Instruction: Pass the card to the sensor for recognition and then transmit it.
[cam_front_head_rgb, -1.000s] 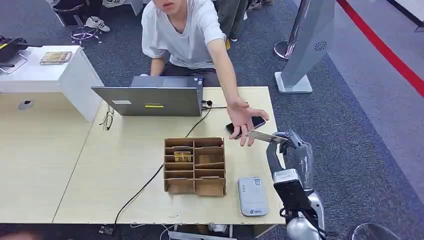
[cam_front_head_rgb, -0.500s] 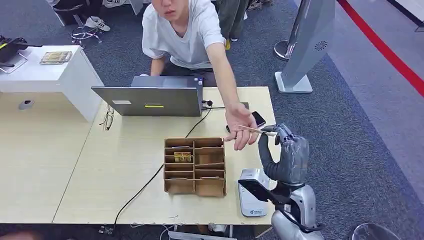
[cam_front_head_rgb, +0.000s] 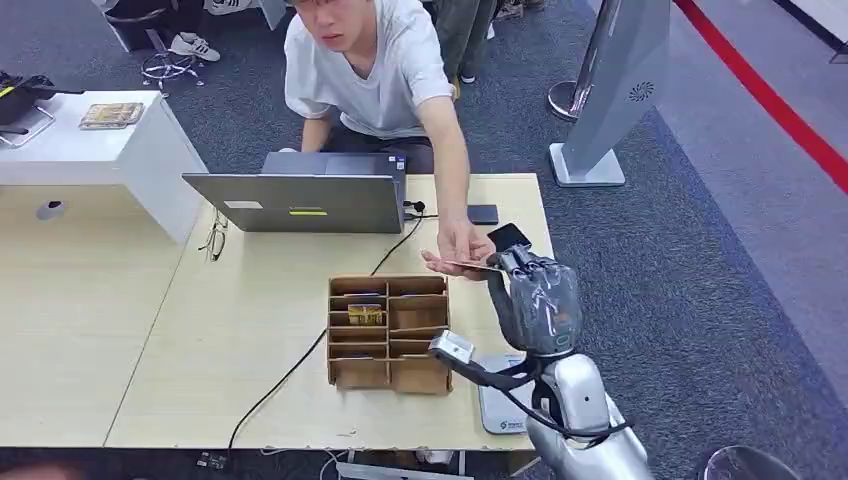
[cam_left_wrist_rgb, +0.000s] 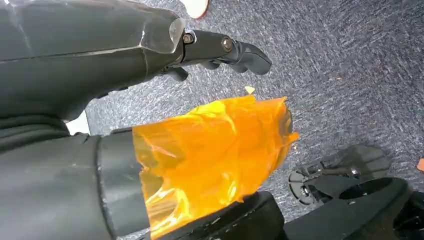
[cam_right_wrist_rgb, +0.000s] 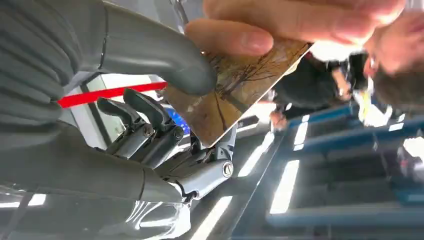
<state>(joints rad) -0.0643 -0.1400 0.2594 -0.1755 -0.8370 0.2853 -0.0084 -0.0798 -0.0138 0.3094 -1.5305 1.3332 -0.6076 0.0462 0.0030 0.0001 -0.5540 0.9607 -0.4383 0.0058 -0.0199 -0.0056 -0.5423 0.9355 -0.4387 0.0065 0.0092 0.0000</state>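
Centre frame we see a box (cam_front_head_rgb: 389, 332), a laptop (cam_front_head_rgb: 305, 203) above it. Our right hand (cam_front_head_rgb: 535, 290), raised right of centre, pinches the card (cam_right_wrist_rgb: 235, 90); a person's hand (cam_front_head_rgb: 455, 250) grips it too. Left hand (cam_left_wrist_rgb: 220, 50) hangs, fingers loose, holding nothing.

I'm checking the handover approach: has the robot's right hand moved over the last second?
Yes. The right hand, holding the card, has swung left toward the cardboard organizer, now partly covering the card reader, meeting the person's hand.

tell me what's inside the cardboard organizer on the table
The cardboard organizer has one yellowish card-like item in an upper-left slot; thin card edges show in some other slots, though their dividers hide the depths.
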